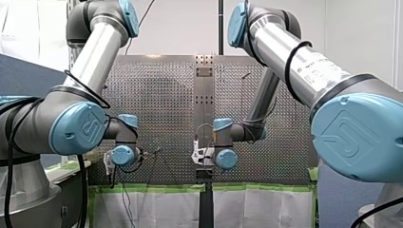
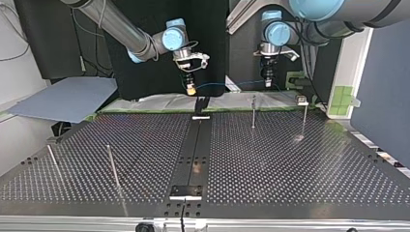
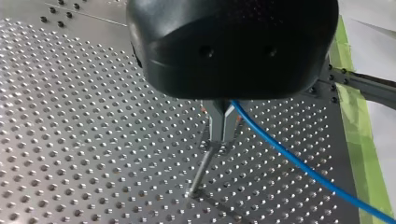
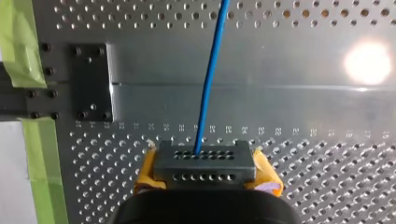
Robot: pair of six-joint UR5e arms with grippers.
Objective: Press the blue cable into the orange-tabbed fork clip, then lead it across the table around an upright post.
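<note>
In the top view, left of the centre rail (image 2: 195,145), my right arm's tool (image 2: 191,89) hangs over the far edge of the tabletop (image 2: 300,169), yellow pads (image 4: 267,179) pointing down. The right wrist view shows those pads clamped on a dark perforated block and, coming out of its middle, the blue cable (image 4: 210,79), which leaves the tool straight ahead and crosses the rail at a right angle.

Above the far end of the rail the cable hangs in the air, clear of the tabletop. Its long axis runs side to side between the two tools, with a slight sag.

Right of the rail, my left arm's tool (image 2: 267,79) points straight down at about the same height. In the left wrist view its metal fingers (image 3: 215,126) are pressed together, pinching the cable. From there the cable slants away over the perforated plate toward the green tape (image 3: 359,140). A thin upright post (image 3: 201,170) stands under the fingertips, though I cannot tell whether they touch it. A second post (image 2: 304,118) stands further right of the rail
</note>
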